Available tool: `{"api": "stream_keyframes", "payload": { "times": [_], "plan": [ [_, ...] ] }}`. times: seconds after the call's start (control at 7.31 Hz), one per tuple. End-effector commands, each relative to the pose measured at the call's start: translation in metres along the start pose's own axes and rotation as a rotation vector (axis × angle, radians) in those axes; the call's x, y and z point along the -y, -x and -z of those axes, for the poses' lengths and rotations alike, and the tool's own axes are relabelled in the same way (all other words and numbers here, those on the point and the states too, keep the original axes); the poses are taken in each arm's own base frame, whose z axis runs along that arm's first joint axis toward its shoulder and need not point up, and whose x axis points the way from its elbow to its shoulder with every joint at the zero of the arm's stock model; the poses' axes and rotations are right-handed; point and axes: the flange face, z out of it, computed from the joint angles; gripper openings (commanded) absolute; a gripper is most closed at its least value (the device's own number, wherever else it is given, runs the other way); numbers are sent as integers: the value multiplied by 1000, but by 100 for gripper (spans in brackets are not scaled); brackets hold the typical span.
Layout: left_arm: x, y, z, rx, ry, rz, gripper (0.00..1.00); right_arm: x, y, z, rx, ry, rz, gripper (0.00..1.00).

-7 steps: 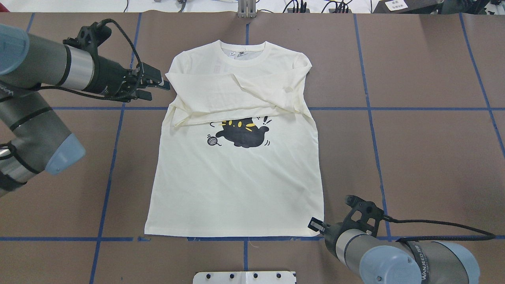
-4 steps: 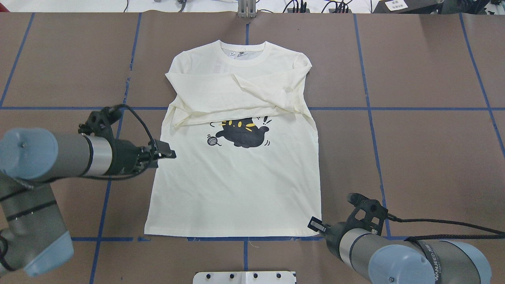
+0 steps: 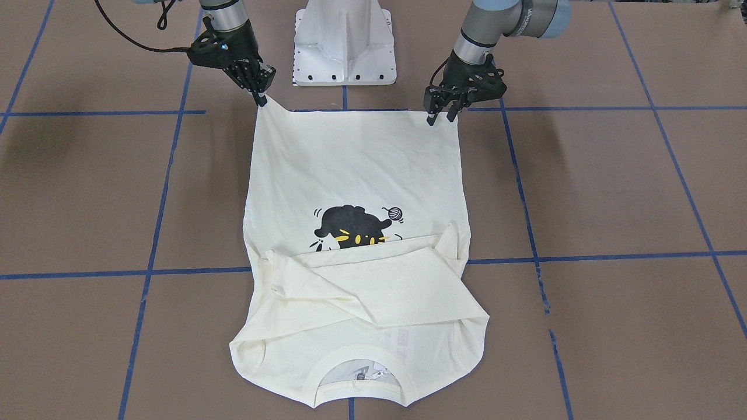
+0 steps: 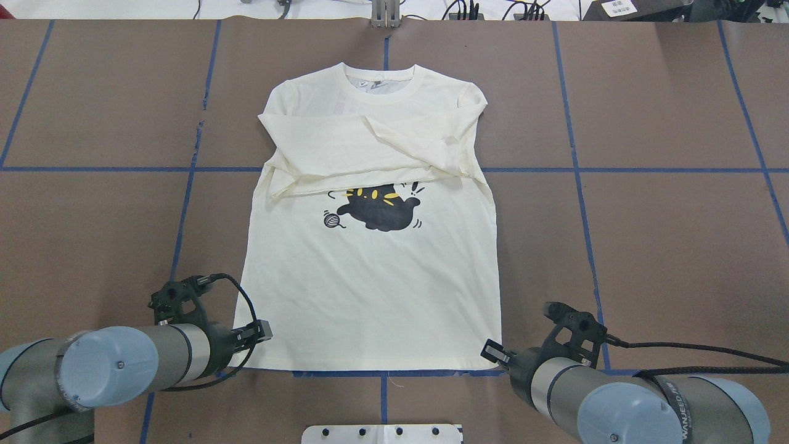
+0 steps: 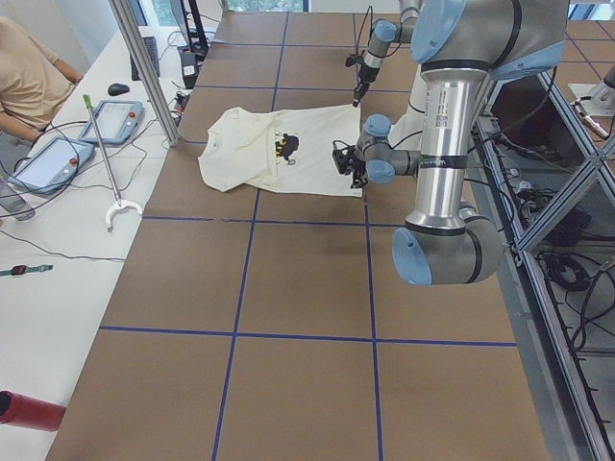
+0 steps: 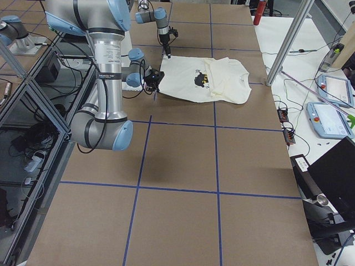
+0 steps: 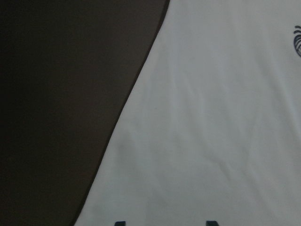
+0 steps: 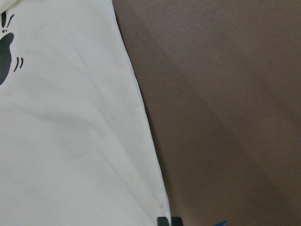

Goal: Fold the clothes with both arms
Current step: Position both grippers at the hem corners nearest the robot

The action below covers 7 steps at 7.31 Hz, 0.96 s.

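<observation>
Cream shirt (image 4: 370, 296) lies flat on the table (image 4: 647, 246), print up, sleeves crossed. The right tool (image 3: 261, 98) looks clamped on its hem corner; the left tool (image 3: 440, 116) hovers spread over the other. I'd drop the left to catch both layers, then lift both corners level toward the collar (image 4: 381, 100).

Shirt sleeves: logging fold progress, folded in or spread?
Folded in: both sleeves lie crossed over the chest of the shirt, overlapping the cat print.

Cream cat-print shirt (image 4: 370, 296) flat; sleeves (image 4: 345, 148) across chest
</observation>
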Motion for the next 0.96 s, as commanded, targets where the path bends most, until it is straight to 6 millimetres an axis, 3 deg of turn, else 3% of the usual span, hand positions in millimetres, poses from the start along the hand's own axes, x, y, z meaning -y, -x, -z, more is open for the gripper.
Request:
{"api": "stream_keyframes", "payload": {
  "times": [0.0, 0.55, 0.68, 0.82],
  "plan": [
    [-14, 14, -6, 48, 10, 9, 64, 0, -1, -1, -3, -1, 1, 0],
    [-10, 32, -3, 98, -3, 11, 63, -1, -1, -2, -4, -2, 1, 0],
    [-11, 31, -2, 100, -2, 12, 56, -1, -2, -3, -5, -3, 1, 0],
    [-13, 32, -3, 101, 0, 36, 31, -1, -1, -2, -4, -2, 1, 0]
  ]
}}
